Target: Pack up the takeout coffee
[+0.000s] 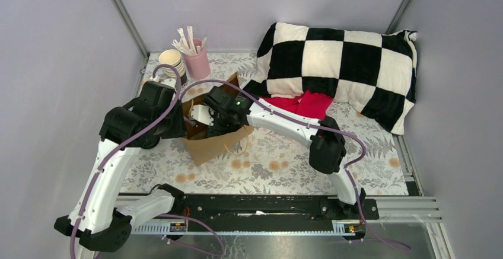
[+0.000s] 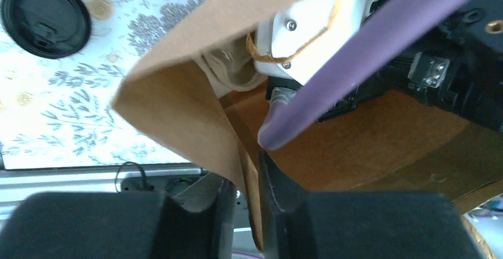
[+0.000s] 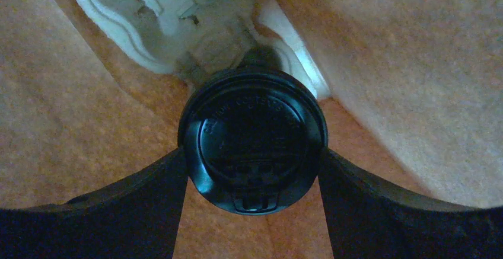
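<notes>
Coffee [image 3: 253,134] in right claw [image 3: 253,159] (inside bag [image 3: 89,105])

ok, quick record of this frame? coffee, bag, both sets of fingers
takeout coffee: black lid on, inside the brown paper bag
right fingers: closed on the cup, one each side of the lid
left fingers: either side of the bag's rim; firm pinch unclear
bag: open, both arms at its mouth
also in bag: white moulded piece beyond the cup
outside bag: another black lid on the table
</notes>
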Controlling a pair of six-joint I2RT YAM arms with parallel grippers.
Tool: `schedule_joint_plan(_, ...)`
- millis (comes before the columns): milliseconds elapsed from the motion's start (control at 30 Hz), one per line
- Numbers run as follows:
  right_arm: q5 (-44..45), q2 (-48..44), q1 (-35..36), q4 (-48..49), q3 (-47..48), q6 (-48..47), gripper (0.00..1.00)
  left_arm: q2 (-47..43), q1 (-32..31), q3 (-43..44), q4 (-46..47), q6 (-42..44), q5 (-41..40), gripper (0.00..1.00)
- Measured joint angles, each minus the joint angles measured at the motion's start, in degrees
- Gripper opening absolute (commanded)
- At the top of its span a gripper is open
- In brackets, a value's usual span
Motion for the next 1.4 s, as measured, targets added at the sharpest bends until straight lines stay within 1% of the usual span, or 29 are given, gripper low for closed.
schedule_joint_plan(67, -0.15, 1.07, 0.02, 0.02, 1.14, 0.48, 0.43, 0.20, 0.00, 1.38, -0.33, 0.04, -2.08, 0.35)
schedule_joint_plan(133, -0.15, 1.92, 0.02, 0.37, 1.86, 0.92, 0.43, 0.20, 0.00, 2.60, -0.48, 0.24, -3.93, 0.45)
schedule_joint_plan(200, -0.13, 2.45, 0.11, 0.76, 2.14, 1.22, 0.43, 0.20, 0.00, 3.89, -0.57, 0.55, -5.40, 0.53)
schedule_joint_plan(233, -0.13, 2.64, 0.17, 0.83, 2.36, 1.44, 0.43, 0.20, 0.00, 4.59, -0.61, 0.59, -6.14, 0.55)
schedule_joint_plan(367, -0.13, 3.15, 0.22, 0.85, 2.91, 2.36, 0.43, -0.04, 0.00, 6.49, -0.59, 1.11, -8.61, 0.59)
schedule_joint_plan(567, -0.42, 3.98, 0.22, 1.49, 3.56, 3.63, 0.43, -1.18, 0.00, 6.80, -0.50, 1.79, -11.08, 0.60)
schedule_joint_plan(933, -2.67, 5.62, -0.07, 6.16, 3.06, 7.10, 0.42, -2.60, -0.68, 6.64, -0.50, 2.23, -13.11, 0.61)
schedule_joint_plan(1100, -3.21, 5.18, -0.28, 8.85, 0.76, 7.82, 0.42, -2.67, -0.70, 6.40, -0.44, 2.21, -13.49, 0.61)
schedule_joint_plan(1133, -3.21, 4.94, -0.28, 9.31, 0.28, 7.91, 0.44, -2.69, -0.70, 6.36, -0.46, 2.21, -13.51, 0.61)
schedule_joint_plan(1167, -3.21, 4.85, -0.33, 9.53, 0.13, 7.98, 0.48, -2.73, -0.70, 6.34, -0.46, 2.19, -13.51, 0.61)
schedule_joint_plan(1233, -3.21, 4.83, -0.33, 9.49, 0.37, 8.20, 0.54, -2.86, -0.70, 6.34, -0.46, 2.16, -13.53, 0.61)
schedule_joint_plan(1300, -3.17, 4.96, -0.37, 8.48, 2.38, 8.79, 0.58, -2.93, -0.70, 6.34, -0.46, 2.16, -13.53, 0.61)
schedule_joint_plan(1400, -3.04, 7.45, -0.57, 5.03, 7.82, 10.38, 0.69, -2.91, -0.70, 6.34, -0.42, 2.16, -13.60, 0.61)
